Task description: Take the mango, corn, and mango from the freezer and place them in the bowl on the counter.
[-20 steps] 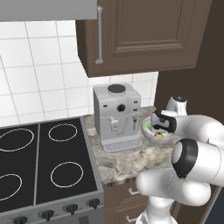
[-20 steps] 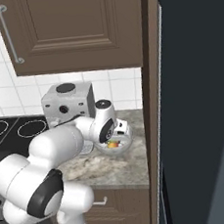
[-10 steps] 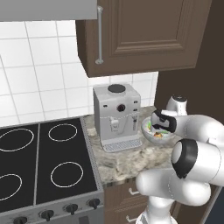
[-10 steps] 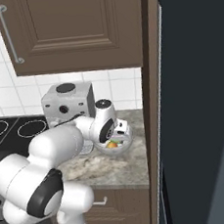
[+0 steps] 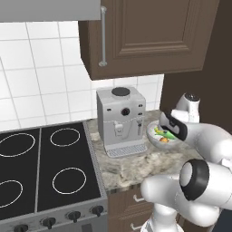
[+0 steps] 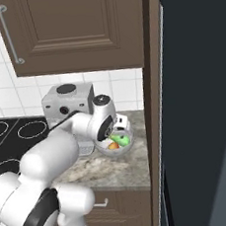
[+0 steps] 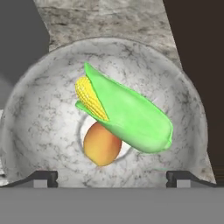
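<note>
A: Nearest item first. State of the claw (image 7: 112, 177)?

B: Open. In the hand view its two dark fingertips (image 7: 41, 178) stand wide apart at the bottom, nothing between them. It hangs directly over the bowl (image 7: 39, 127).

A: Bowl, description and place?

B: Round, shallow, whitish-grey with darker speckling. It sits on the bench (image 5: 131, 165), a grey-beige marbled stone top, just beside the coffee machine (image 5: 121, 120). From the right base view the bowl (image 6: 109, 152) lies between that machine and the tall brown cabinet side, with the arm's wrist partly covering it.

A: Contents?

B: One ear of corn (image 7: 124, 113), bright green husk with yellow kernels bared at one end, lying slantwise across the middle. One mango (image 7: 101, 145), orange-yellow, touching the corn and partly tucked under it, resting on the bowl's floor. From the left base view only small patches of green and orange show over the rim; I cannot tell more pieces there.

A: Beyond the bowl?

B: Under the bench, dark brown drawers with silver handles (image 5: 140, 198). To the robot's left, a black stove (image 5: 45, 172) with four ring burners. Behind, white tiled wall and a brown wall cabinet (image 5: 149, 36) overhead with a grey bar handle.

A: The freezer?

B: Dark blue-grey, tall, at the right edge of the right base view (image 6: 203, 99), well apart from the bowl.
</note>
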